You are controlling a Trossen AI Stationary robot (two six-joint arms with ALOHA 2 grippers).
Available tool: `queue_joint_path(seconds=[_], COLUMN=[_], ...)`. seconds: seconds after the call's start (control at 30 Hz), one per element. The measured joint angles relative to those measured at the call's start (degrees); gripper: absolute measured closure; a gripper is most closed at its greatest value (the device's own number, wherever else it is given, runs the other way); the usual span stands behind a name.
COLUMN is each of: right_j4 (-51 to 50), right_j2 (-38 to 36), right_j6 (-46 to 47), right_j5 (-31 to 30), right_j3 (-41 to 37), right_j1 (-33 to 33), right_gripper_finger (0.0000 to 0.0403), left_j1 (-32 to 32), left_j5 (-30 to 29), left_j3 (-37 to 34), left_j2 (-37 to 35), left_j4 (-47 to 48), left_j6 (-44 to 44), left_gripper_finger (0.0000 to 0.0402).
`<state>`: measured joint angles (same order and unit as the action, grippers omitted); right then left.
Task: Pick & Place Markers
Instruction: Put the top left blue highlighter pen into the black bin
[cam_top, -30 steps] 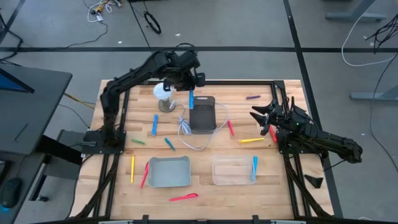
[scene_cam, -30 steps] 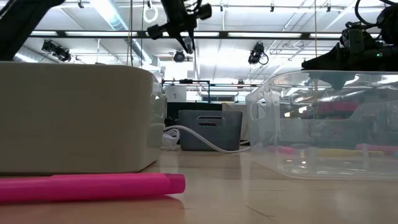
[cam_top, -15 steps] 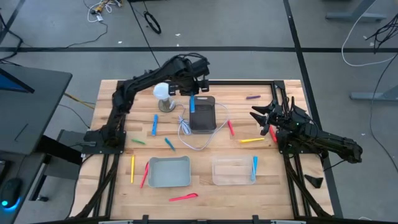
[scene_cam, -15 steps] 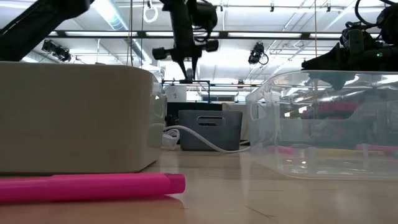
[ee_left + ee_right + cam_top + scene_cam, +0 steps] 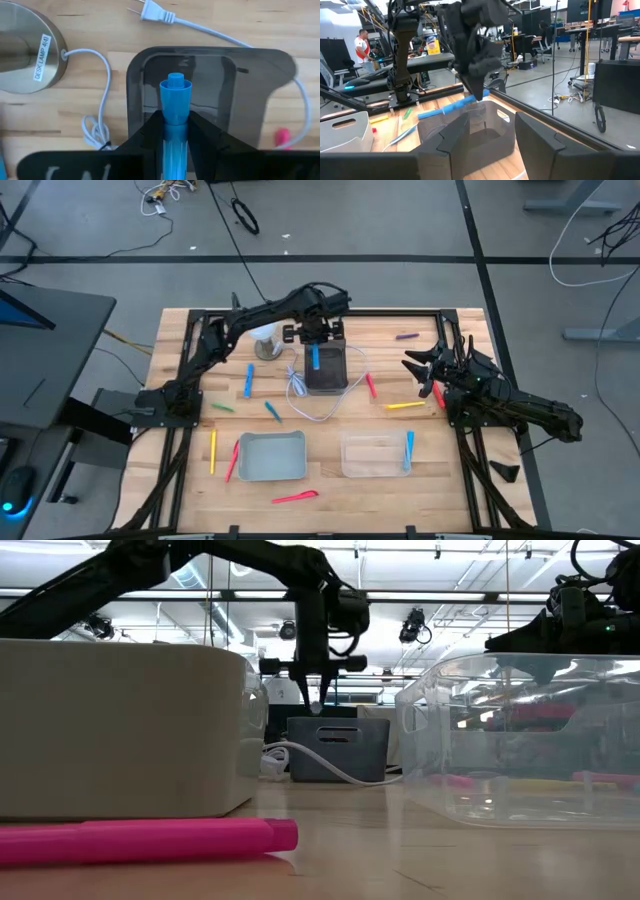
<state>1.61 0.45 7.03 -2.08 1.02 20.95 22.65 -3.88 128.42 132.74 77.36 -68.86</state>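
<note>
My left gripper hangs over the dark grey bin and is shut on a blue marker; the low view shows it above the bin. My right gripper waits open at the table's right side, touching nothing. Loose markers lie flat on the wood: two blue, green, yellow, red, pink, red, yellow, purple. One blue marker lies in the clear bin. My left gripper pinches the blue marker's barrel between its two fingers, coming from above. The marker lies across the fingers, and its ends stick out to either side of them, about level above the bin's opening. It is lifted clear of the bin.
A desk lamp stands just left of the dark bin, and its white cable loops in front of the bin. A grey tray sits near the front edge beside the clear bin. A black frame rail borders the table.
My left gripper has carried the blue marker from beside the lamp toward the table's near edge and slightly right, and has come down, so that it now hangs over the dark bin's opening. It has stayed shut on the marker.
</note>
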Motion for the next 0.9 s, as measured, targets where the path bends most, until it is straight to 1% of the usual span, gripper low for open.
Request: queue_joint_path(seconds=[0.33,0.6,0.9], right_j4=[0.0,0.0,0.0], right_j2=[0.0,0.01,0.02], right_j6=[0.0,0.0,0.0], right_j5=[-0.01,0.0,-0.01], right_j3=[0.0,-0.01,-0.02], right_j1=[0.0,0.0,0.0], right_gripper_finger=[0.0243,0.0243,0.0243], left_j1=[-0.44,-0.48,-0.79], left_j5=[1.88,2.3,2.75], left_j3=[-0.07,-3.15,-3.37], left_j2=[4.31,4.16,4.21], left_j4=[-0.44,-2.73,-2.8], left_j6=[0.1,-1.0,-0.51], left_gripper_finger=[0.0328,0.0327,0.0321])
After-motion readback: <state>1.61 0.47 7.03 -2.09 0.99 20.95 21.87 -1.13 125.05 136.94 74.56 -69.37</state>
